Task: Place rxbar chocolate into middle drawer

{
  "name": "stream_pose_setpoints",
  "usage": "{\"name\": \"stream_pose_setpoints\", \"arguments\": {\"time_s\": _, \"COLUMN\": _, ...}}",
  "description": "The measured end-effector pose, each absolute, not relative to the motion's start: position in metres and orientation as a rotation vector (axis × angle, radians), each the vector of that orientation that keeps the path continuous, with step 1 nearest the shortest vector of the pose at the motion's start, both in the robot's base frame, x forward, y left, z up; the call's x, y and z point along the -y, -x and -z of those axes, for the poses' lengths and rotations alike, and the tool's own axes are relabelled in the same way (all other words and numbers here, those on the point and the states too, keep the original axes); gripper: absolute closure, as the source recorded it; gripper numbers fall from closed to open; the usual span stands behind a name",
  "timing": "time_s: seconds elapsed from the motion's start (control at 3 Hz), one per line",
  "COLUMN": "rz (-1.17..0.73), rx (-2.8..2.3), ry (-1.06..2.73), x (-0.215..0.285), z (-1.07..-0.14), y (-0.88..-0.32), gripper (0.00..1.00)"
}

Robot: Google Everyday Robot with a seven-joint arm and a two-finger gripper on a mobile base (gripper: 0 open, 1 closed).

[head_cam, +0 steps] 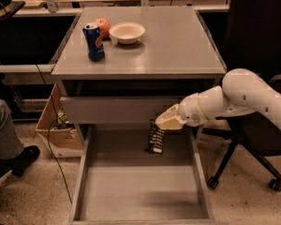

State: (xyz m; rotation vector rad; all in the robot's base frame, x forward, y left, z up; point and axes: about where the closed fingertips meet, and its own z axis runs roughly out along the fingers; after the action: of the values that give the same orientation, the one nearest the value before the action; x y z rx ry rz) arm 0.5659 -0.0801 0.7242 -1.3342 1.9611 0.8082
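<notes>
The rxbar chocolate (155,139) is a dark bar with pale lettering. It hangs upright from my gripper (165,123), which is shut on its top end. The bar hangs just above the rear part of the middle drawer (140,191), a wide grey tray pulled open at the bottom of the cabinet. My white arm reaches in from the right, and the gripper sits just below the front panel of the drawer above (112,109). The bar's lower end is clear of the drawer floor.
On the cabinet top stand a blue soda can (94,41), an apple (102,26) and a white bowl (127,32). A cardboard box (56,130) sits on the floor at left, beside a person's leg (4,139). An office chair base (243,168) is at right.
</notes>
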Motion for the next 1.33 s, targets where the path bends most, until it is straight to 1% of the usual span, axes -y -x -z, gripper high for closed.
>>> {"name": "stream_pose_setpoints", "arguments": {"time_s": 0.33, "rz": -0.863, "rx": -1.95, "ry": 1.335, "x": 0.068, "z": -0.679, "y": -0.553, "gripper": 1.0}}
{"name": "stream_pose_setpoints", "arguments": {"time_s": 0.67, "rz": -0.863, "rx": -1.949, "ry": 1.335, "x": 0.068, "z": -0.679, "y": -0.553, "gripper": 1.0}}
{"name": "stream_pose_setpoints", "arguments": {"time_s": 1.0, "rz": -0.882, "rx": -1.932, "ry": 1.285, "x": 0.059, "z": -0.654, "y": -0.55, "gripper": 1.0}}
{"name": "stream_pose_setpoints", "arguments": {"time_s": 1.33, "rz": -0.892, "rx": -1.892, "ry": 1.206, "x": 0.044, "z": -0.594, "y": -0.547, "gripper": 1.0}}
